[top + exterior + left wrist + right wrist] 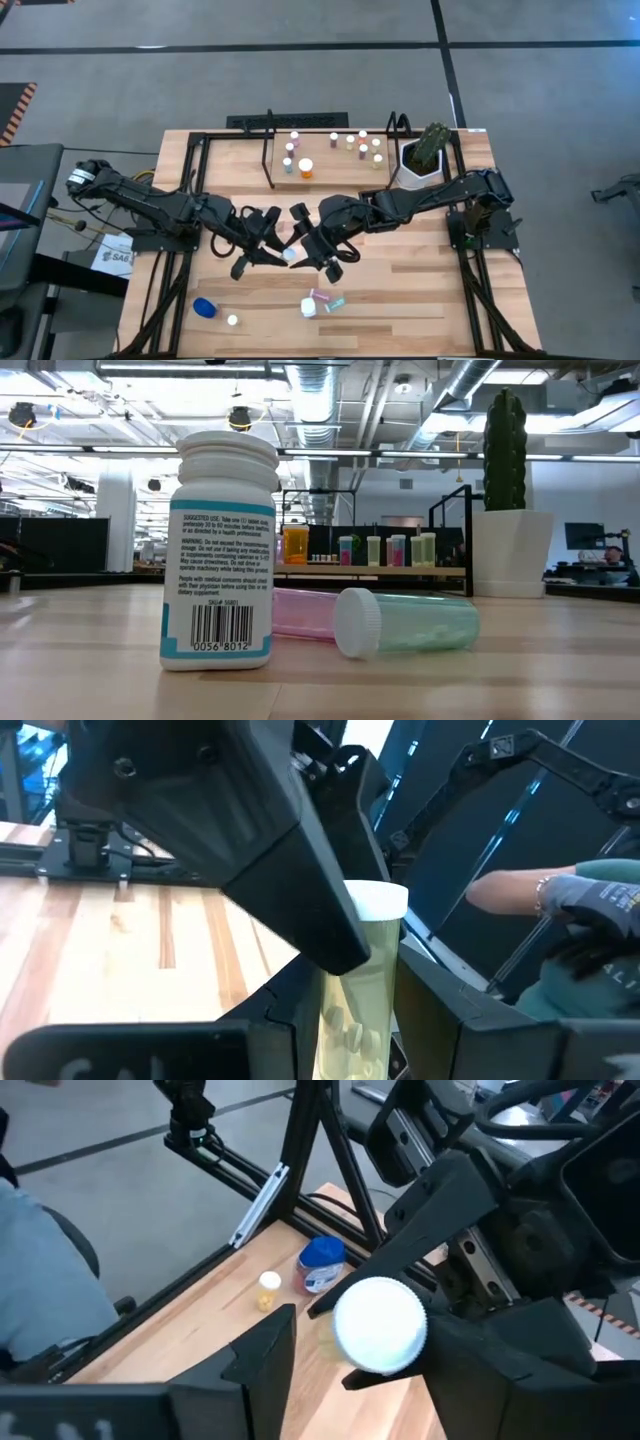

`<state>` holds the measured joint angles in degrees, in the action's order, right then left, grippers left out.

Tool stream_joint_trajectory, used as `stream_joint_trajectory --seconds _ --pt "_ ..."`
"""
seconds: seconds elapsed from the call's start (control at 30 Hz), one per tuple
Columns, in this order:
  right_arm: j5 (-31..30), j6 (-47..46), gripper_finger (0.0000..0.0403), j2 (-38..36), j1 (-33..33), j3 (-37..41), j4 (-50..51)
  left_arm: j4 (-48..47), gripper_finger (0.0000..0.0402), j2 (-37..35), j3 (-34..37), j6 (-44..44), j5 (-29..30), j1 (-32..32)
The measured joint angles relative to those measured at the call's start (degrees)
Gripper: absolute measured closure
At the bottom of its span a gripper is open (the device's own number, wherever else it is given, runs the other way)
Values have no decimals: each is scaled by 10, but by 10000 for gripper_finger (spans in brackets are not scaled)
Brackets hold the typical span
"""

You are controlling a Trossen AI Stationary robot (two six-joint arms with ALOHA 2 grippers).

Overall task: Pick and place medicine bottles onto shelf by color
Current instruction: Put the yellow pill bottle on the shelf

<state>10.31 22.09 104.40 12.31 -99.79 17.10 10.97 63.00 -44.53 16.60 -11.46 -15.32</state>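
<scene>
Over the middle of the worktop [400, 290] the two arms meet nose to nose, and a yellow-green vial [290, 254] with a white cap hangs between them, clear of the planks. The left pincer [276, 242] appears clamped on the vial's body: in the left wrist view the vial [362, 990] fills the gap between that arm's own fingers. The right pincer [303, 243] stands wide around the capped end with a sliver of space showing beside it, so it does not look closed. The relation that matters is the vial's long axis. The right wrist camera sees the cap [380, 1325] end-on, but the axis stands roughly upright, across the right arm's line of approach and across the left arm's fingers. A hand-over would therefore likely mean the right pincer closing near the cap. The shelf [330, 178] lies at the back of the worktop, and its yellow-green bottles [376, 152] stand toward the right arm's side, the nearer arm for that delivery.
</scene>
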Motion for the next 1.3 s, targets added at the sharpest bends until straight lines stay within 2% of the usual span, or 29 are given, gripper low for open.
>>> stream_joint_trajectory --seconds 0.3,0.43,0.67,0.9,1.1,1.3 --pt "1 -7 262 0 -5 0 2 -5 308 0 0 -10 -9 14" --pt "5 -11 284 -1 -11 0 4 1 308 0 1 -22 -7 15" --pt "5 -15 275 -3 -17 -1 15 -1 298 0 -3 -29 10 15" --pt "3 -54 276 -8 -36 -2 58 -2 229 1 -3 -69 52 16" --pt "-1 -102 271 -27 -73 -34 194 -13 177 1 -5 -73 135 30" --pt "-5 -169 270 -31 -122 -50 327 -48 157 -1 -7 -53 191 63"
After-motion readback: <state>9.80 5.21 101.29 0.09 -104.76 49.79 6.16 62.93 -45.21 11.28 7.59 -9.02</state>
